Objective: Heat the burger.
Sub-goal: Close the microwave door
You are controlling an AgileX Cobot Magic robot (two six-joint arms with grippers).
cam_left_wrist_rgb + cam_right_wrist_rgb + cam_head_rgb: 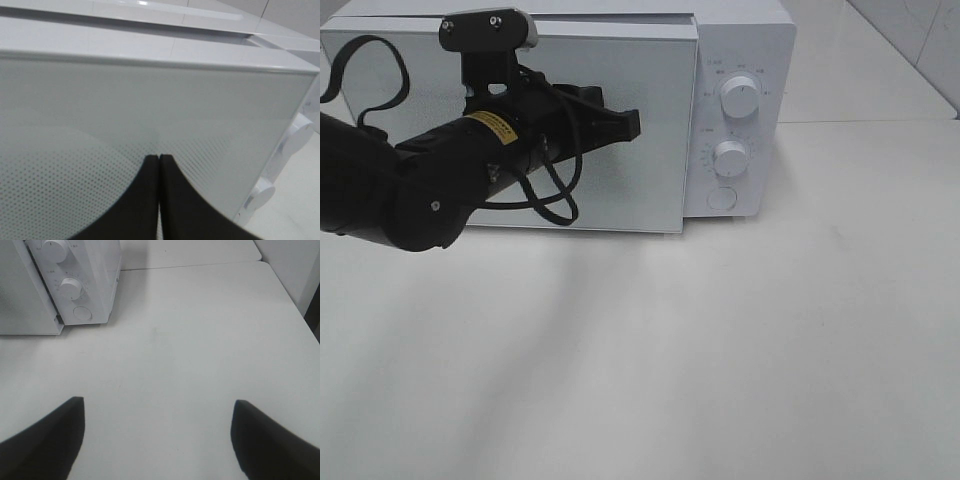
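A white microwave [750, 50] is sitting on the tabletop [740, 360]. The left hand [632, 124], fingers pressed together, is hovering just before the microwave's door [640, 190]. The right hand [157, 402], spread wide and holding nothing, is hanging over the tabletop near the microwave's dials [738, 97]. The burger is showing in no view.
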